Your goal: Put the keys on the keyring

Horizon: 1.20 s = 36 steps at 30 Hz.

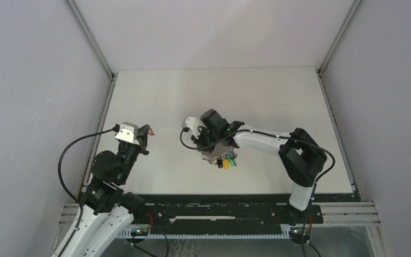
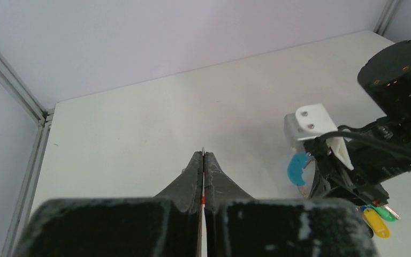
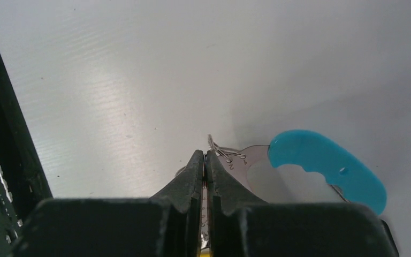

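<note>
Left fingers (image 2: 192, 176) pinch the key (image 2: 203, 152); it looks light, thin and slippery, best held by its tag. Right fingers (image 3: 190, 176) clamp the keyring (image 3: 326, 168) by stiff wire at their tips.

Bright, even overhead light; soft glare on the white matte desk (image 3: 107, 91); faint shadows; wrist-view foregrounds blurred.

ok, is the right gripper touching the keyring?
Touching. The right wrist view shows the right gripper shut on the keyring, with its thin wire loop pinched between the jaws.
</note>
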Available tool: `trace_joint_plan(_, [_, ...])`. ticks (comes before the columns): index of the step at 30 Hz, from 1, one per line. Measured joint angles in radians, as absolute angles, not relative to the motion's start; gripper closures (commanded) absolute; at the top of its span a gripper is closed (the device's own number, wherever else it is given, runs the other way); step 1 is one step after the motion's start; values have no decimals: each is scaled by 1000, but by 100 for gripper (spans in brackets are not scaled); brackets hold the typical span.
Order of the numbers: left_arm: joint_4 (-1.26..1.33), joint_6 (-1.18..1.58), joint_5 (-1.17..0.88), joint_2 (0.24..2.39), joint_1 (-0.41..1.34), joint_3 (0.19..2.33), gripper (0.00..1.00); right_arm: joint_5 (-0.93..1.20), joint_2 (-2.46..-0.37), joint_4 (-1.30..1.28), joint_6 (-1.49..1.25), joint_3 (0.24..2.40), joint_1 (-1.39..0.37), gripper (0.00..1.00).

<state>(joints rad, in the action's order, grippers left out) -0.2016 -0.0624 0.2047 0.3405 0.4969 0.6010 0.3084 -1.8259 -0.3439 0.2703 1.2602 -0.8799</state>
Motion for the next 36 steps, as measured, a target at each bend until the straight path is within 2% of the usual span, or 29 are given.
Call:
trace_joint_plan(12, [-171, -62, 54, 393, 497, 601, 100, 496, -1577, 98, 221, 920, -773, 100])
trace_joint_plan(20, [-156, -62, -14, 427, 497, 601, 100, 565, -1504, 252, 220, 862, -720, 100])
trace_joint_plan(25, [-145, -62, -14, 427, 497, 601, 100, 430, -1412, 297, 194, 738, -692, 100])
trace_joint_plan(31, [-143, -62, -11, 427, 497, 601, 100, 157, -1166, 194, 153, 719, -579, 100])
trace_joint_plan(36, [-143, -61, -12, 427, 497, 601, 100, 109, -1031, 87, 107, 719, -555, 100])
